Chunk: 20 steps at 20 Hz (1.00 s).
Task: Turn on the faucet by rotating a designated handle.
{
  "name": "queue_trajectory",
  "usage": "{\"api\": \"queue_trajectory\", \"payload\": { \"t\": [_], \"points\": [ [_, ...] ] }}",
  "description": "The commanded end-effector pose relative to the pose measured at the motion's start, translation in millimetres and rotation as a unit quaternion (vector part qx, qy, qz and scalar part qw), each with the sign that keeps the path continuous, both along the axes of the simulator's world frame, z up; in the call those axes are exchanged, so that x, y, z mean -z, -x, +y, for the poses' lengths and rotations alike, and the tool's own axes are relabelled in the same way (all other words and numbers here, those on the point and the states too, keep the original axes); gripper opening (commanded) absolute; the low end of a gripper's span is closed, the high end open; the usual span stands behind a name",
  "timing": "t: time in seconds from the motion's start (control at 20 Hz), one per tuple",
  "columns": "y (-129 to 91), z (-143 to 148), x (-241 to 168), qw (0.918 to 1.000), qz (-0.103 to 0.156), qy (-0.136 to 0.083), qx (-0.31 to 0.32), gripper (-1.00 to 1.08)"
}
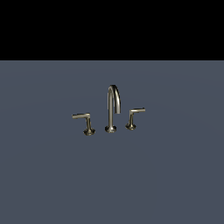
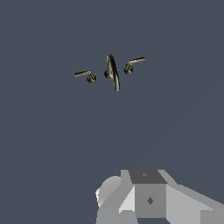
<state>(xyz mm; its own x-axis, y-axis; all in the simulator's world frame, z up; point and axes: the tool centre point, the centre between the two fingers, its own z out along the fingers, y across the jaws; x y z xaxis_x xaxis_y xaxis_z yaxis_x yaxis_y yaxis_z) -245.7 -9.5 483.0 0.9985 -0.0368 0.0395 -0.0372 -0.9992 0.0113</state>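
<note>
- I see the faucet (image 1: 112, 109) mid-counter (image 1: 43, 183); the designated handle (image 1: 134, 117), with its short upward-tilted arm, stands on the exterior view's right of the spout
- My tool (image 2: 148, 197) sits well apart; whether it is spread I cannot tell
- I judge the approach not begun; next I must reach that lever's arm

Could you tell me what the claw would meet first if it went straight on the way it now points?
Probably bare floor, short of the faucet. Its fingers are not in view, so this is judged from the wrist view; depth is unclear, and neither handle lies plainly in that line.
</note>
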Motion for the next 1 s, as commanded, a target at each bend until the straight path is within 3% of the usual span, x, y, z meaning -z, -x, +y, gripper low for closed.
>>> {"api": "queue_trajectory", "payload": {
  "t": [0.0, 0.45, 0.95],
  "points": [
    [0.0, 0.0, 0.0, 1.0, 0.0, 0.0, 0.0, -1.0],
    [-12.6, 4.6, 15.0, 0.9997, 0.0, -0.001, 0.025, -1.0],
    [-57.1, 15.6, 66.0, 0.9938, 0.002, -0.004, 0.112, -1.0]
  ]
}}
